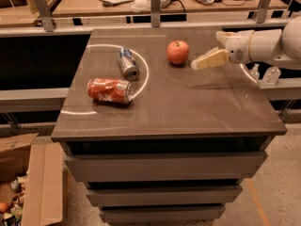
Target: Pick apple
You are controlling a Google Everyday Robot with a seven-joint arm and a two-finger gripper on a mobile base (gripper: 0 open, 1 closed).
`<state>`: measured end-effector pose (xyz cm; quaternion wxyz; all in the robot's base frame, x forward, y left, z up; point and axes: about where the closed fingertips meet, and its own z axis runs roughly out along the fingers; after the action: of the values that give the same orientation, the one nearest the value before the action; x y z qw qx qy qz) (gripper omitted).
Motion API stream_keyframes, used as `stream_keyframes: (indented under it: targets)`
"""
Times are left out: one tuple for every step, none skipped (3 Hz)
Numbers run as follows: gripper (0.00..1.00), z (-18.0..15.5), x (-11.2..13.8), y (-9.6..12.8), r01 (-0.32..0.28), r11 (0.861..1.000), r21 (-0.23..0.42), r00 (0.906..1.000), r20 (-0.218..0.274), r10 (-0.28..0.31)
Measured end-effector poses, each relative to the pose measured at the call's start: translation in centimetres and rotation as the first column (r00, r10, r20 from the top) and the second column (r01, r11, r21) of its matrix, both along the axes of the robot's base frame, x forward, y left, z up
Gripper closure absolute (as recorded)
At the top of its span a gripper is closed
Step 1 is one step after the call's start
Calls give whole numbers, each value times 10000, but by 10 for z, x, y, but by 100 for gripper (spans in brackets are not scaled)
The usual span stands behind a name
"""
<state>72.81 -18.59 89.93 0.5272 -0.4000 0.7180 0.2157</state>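
Gripper (207, 60) just beside the apple (178, 52), apart from it; its state unclear; crushed red can (109, 89) label illegible

White rounded arm (269, 45), cream tapered end effector (201, 63) beside the apple (178, 52).

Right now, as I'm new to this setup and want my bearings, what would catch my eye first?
The red apple sits near the back of the dark table, with the gripper hovering just to its right, apart from it. On the left lie a crushed red can and, behind it, a silver can on its side.
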Motion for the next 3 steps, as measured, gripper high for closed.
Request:
stream_keyframes:
  targets:
    - [0,-18,17,19,-328,9995,-11,9983,-482,327]
    - [0,-31,24,33,-566,9984,52,9955,-754,568]
    - [0,-41,28,52,-905,9958,168,9914,-933,917]
